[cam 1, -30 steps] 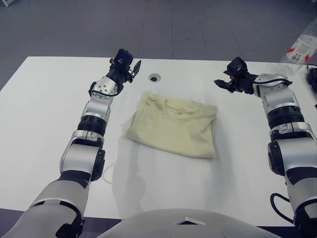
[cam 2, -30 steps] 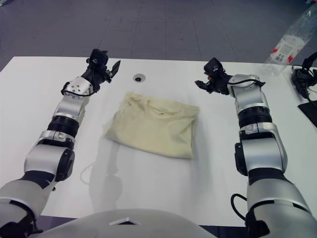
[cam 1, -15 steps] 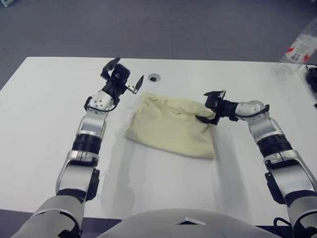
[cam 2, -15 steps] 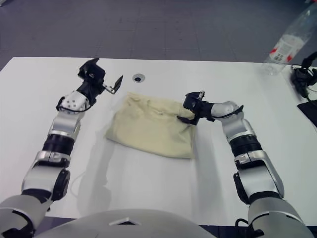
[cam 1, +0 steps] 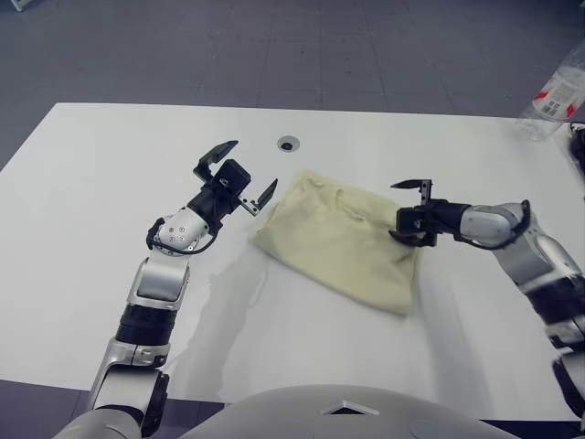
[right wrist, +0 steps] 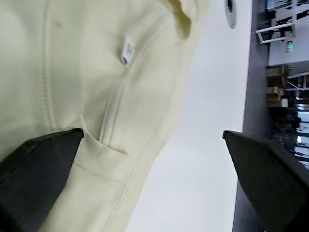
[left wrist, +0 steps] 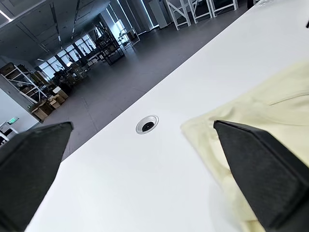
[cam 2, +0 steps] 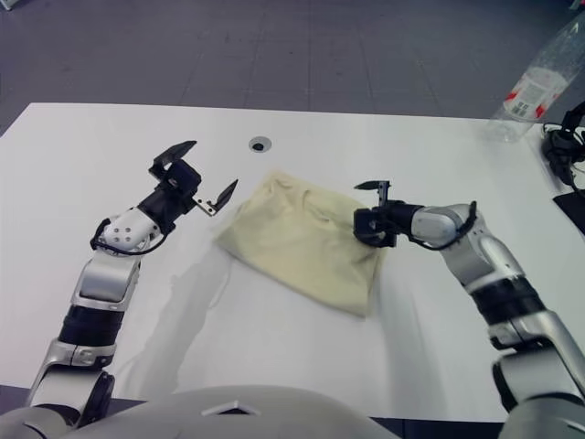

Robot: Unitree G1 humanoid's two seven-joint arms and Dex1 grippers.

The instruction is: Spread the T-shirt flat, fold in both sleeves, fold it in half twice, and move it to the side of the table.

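T-shirt (cam 1: pixel 343 242) slid rightward, right gripper (cam 1: pixel 398 212) spread over its right edge, left gripper (cam 1: pixel 253 165) spread beside it

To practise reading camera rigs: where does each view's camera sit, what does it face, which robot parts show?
Left eye: on head, down at T-shirt on table; left gripper, right gripper.
Right eye: beside it, same scene.
Left wrist: faces T-shirt's edge past left gripper.
Right wrist: close over T-shirt, past right gripper.
All share T-shirt.

Left arm (cam 1: pixel 157 283) and right arm (cam 1: pixel 541 265), silver-grey rounded shells, black ribbed rings (cam 1: pixel 139 322) at the joints, thin black cable (cam 1: pixel 161 240) looped at each wrist, small dark screws (cam 1: pixel 181 234) on left wrist cap, black left gripper (cam 1: pixel 255 163) and right gripper (cam 1: pixel 394 210), two pointed wedge fingers (left wrist: pixel 260 169) each.
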